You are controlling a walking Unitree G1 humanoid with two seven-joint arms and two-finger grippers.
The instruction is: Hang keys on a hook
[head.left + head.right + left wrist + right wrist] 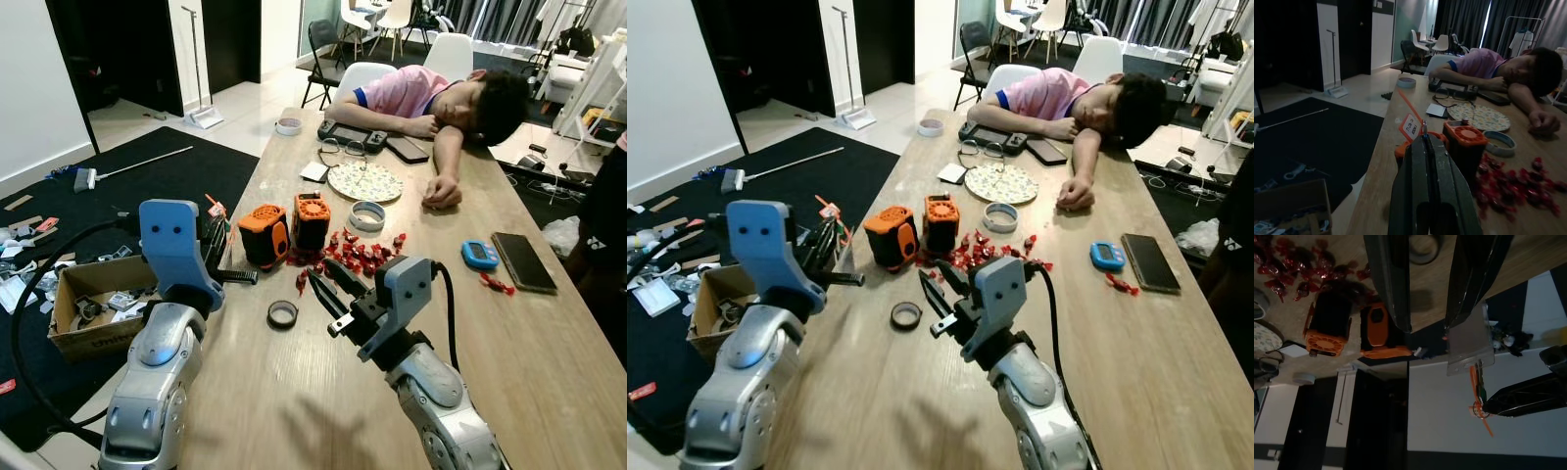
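One left claw (1425,147) grips keys (214,223); right wrist view adds a clear card holder hanging from them.

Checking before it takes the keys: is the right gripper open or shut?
Open: the right gripper has its two black fingers spread apart above the table.

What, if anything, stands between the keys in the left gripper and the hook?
Nothing visible does. The left gripper is shut on the keys, with their orange tag, at the table's left edge; a clear card holder hangs from the keys.
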